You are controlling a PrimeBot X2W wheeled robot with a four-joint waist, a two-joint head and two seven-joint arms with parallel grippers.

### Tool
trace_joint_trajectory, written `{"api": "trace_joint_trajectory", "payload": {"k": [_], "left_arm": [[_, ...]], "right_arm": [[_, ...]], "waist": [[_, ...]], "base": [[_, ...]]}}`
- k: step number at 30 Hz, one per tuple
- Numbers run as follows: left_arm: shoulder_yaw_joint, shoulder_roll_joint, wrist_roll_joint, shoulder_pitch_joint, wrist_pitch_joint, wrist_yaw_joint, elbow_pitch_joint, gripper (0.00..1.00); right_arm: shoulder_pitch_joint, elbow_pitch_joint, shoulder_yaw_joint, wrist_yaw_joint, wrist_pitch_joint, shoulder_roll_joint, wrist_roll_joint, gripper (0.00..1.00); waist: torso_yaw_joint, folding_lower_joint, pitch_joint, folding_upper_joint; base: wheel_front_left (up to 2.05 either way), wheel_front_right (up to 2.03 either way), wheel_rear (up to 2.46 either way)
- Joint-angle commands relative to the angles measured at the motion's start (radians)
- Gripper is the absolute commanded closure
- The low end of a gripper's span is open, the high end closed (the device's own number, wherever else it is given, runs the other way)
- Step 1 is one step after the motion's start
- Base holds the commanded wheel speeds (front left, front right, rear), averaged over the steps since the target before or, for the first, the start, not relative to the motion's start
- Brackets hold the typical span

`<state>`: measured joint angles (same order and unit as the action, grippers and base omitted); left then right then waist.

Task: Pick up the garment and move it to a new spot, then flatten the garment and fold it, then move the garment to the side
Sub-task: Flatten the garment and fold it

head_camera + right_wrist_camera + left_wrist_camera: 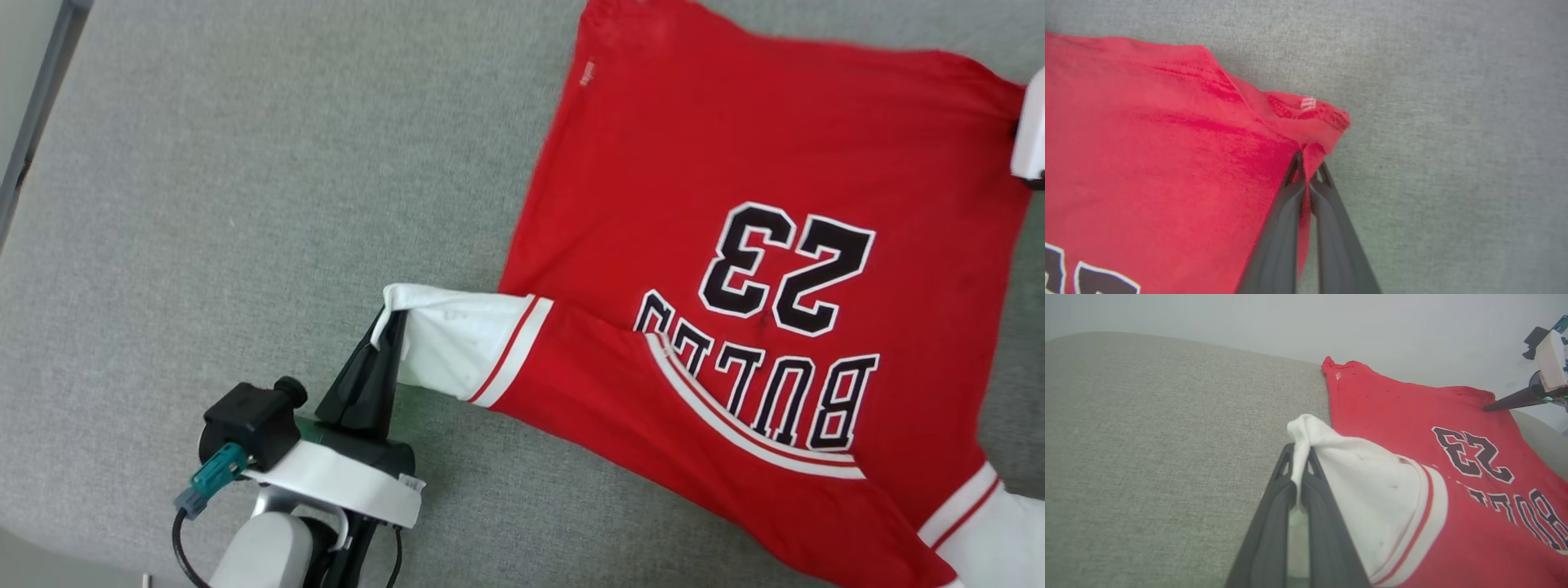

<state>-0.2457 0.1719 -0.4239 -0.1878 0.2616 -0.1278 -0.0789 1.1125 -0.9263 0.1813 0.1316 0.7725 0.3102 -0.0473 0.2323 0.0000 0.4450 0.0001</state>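
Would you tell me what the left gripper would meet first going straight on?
The left gripper is shut on the shirt's white sleeve, so that comes first; past it, probably grey cushion, though depth is unclear.

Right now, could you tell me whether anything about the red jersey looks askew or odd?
Yes: the red short-sleeved jersey with white sleeves lies skewed, and a red flap with striped trim is folded over its black lettering, hiding part of it.

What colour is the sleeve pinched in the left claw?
White sleeve, thin red stripe near the red body; clearest in left wrist view.
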Motion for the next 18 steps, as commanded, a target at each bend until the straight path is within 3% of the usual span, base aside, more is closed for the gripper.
{"api": "trace_joint_trajectory", "payload": {"k": [1,7,11,18], "left_arm": [[0.014,0.0,0.001,0.018,0.005,0.0,-0.008,1.0],[0.046,0.006,-0.004,0.063,0.005,0.008,-0.028,1.0],[0.074,0.015,-0.012,0.1,0.005,0.019,-0.044,1.0],[0.11,0.031,-0.03,0.17,0.001,0.043,-0.061,1.0]], "right_arm": [[-0.022,0.029,-0.028,-0.002,-0.005,0.027,-0.011,1.0],[-0.116,0.117,-0.082,-0.002,-0.005,0.062,-0.087,1.0],[-0.262,0.22,-0.107,-0.002,-0.011,0.096,-0.163,1.0],[-0.569,0.466,-0.033,-0.002,-0.002,0.121,-0.267,1.0]], "waist": [[-0.019,0.0,-0.049,-0.0001],[-0.058,0.0,-0.133,-0.0001],[-0.091,0.0,-0.2,-0.0001],[-0.147,0.0,-0.298,-0.0001]], "base": [[0.0,0.0,0.0],[0.0,0.0,0.0],[0.0,0.0,0.0],[0.0,0.0,0.0]]}}
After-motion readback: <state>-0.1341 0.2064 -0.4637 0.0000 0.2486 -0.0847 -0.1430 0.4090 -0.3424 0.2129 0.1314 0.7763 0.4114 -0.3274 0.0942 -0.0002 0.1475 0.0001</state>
